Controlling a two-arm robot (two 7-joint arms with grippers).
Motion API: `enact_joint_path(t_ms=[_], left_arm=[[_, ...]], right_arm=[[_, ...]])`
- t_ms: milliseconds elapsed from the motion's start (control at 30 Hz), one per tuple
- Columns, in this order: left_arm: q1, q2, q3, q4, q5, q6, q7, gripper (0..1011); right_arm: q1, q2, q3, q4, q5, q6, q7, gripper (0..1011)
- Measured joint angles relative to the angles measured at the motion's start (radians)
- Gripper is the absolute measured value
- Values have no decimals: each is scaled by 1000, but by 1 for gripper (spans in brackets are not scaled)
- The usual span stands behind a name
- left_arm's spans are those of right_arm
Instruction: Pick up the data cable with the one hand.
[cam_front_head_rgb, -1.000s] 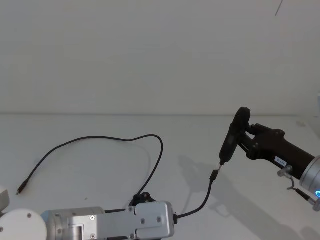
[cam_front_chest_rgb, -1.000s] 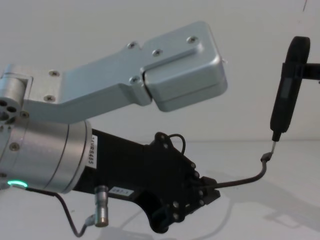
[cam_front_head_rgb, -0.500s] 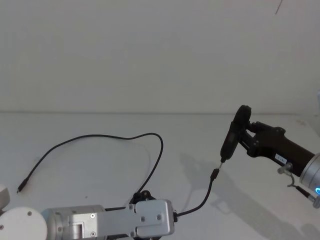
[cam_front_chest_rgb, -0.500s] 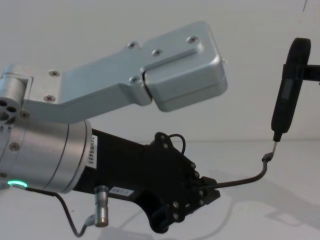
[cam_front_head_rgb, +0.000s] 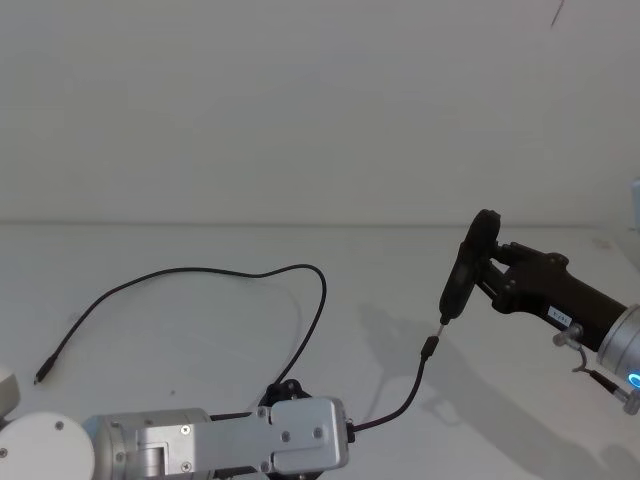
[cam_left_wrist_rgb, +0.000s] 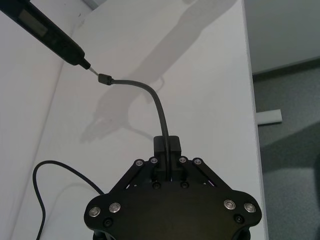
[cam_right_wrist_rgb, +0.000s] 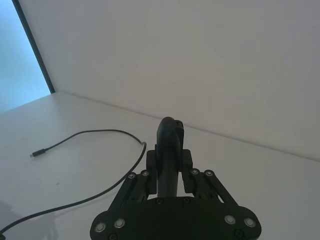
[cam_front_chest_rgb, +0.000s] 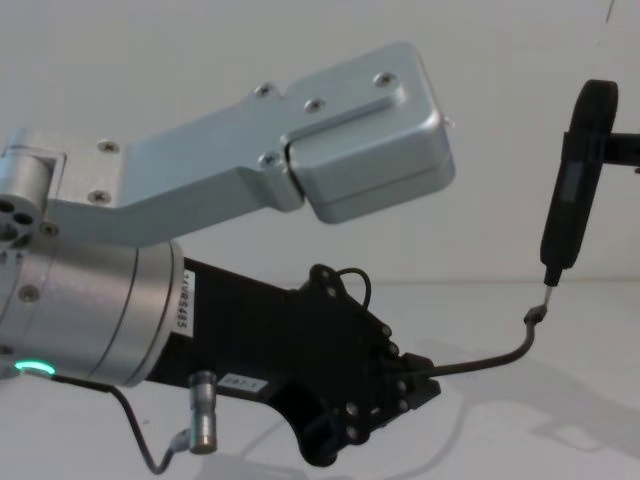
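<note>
While my left pincer (cam_left_wrist_rgb: 169, 150) grips the cable (cam_left_wrist_rgb: 150, 95), its plug (cam_left_wrist_rgb: 103, 79) meets the tip of the tool (cam_front_head_rgb: 462, 280) pinched in my right pincer (cam_right_wrist_rgb: 169, 167). A tug could slip it free.

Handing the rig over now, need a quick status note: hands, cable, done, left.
Left hand: shut on the data cable near its plug end, which sticks out forward, lifted off the table.
Right hand: shut on a slim black tool, its pin tip touching the cable's plug.
Done: cable grasped.
Left: the rest of the cable lies looped on the table.
</note>
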Motion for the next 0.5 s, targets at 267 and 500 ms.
enact_joint_path(t_ms=[267,500], left_arm=[[0,0,0,0,0,0,0,55],[0,0,0,0,0,0,0,55]], right_arm=[[3,2,-8,1,6,2,-6,279],[5,3,-11,2,9,3,-9,279]])
